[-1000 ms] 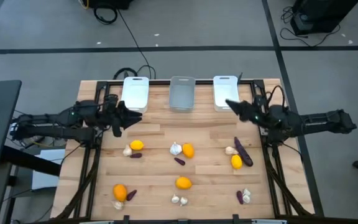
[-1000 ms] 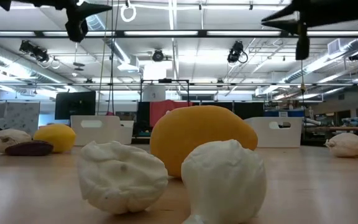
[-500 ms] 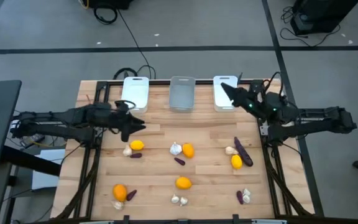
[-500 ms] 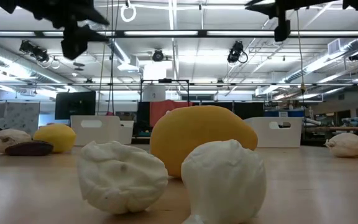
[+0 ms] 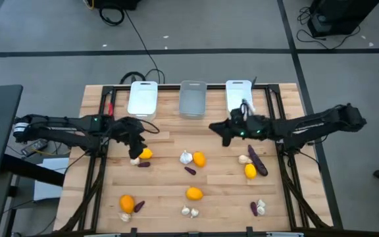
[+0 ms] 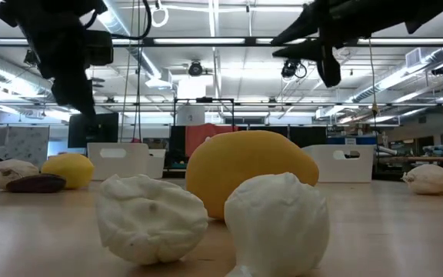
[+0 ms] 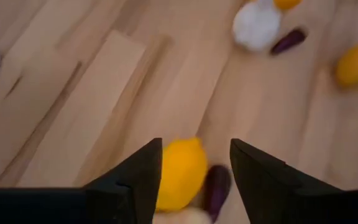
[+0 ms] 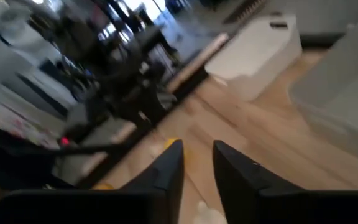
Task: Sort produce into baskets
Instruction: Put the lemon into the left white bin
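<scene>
Nearest the low camera lie two garlic bulbs (image 6: pixel 152 218) (image 6: pixel 277 223) with an orange fruit (image 6: pixel 250 171) just behind them, at 6 o'clock on the tabletop (image 5: pixel 222 141). More produce is scattered across the near half. At 9 o'clock, the left claw (image 5: pixel 135 146) hangs directly above a fruit (image 5: pixel 145 154), fingers (image 7: pixel 138 180) apart and empty, bracketing that fruit (image 7: pixel 179 172) beside a purple piece (image 7: pixel 215 187) in the wrist view. Right of centre, the right claw (image 5: pixel 217 129) hovers over bare wood (holding nothing), fingers (image 8: pixel 169 167) slightly parted. At 12 o'clock stand three baskets in a row: white (image 5: pixel 143 99), grey (image 5: pixel 193 99), white (image 5: pixel 238 96). No produce can be seen in them.
</scene>
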You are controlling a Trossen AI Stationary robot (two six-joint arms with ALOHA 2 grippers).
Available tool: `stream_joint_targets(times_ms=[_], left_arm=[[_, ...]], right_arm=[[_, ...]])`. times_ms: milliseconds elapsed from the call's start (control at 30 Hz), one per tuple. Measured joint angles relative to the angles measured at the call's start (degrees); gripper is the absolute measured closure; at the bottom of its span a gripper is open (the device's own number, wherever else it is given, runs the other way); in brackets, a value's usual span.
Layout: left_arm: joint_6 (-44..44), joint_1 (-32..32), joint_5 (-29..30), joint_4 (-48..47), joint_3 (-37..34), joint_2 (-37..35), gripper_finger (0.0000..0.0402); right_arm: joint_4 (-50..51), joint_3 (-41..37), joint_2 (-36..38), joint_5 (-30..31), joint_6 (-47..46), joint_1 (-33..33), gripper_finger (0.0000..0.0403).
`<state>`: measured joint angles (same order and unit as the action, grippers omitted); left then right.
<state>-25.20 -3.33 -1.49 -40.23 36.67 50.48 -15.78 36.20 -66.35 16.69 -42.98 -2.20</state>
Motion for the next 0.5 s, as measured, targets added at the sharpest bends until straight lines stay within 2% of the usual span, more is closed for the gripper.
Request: stream_joint_targets(times_ms=[167,367,500], left_arm=[[3.30,0.00,3.28,-1.82,0.00,3.42,0.0148],[8.76,0.07,2.27,-1.91,-0.33,9.44,0.0080],[11.48,0.07,1.78,-1.14,-0.35,13.15,0.0057]], right_arm=[[4.44,4.16,-5.50,-0.35,3.81,-0.44,0.0230],[19.44,13.09,-10.30,-0.46,9.49,-0.42,0.0158],[25.03,17.14,-12.48,-0.51,11.98,-0.43,0.0126]])
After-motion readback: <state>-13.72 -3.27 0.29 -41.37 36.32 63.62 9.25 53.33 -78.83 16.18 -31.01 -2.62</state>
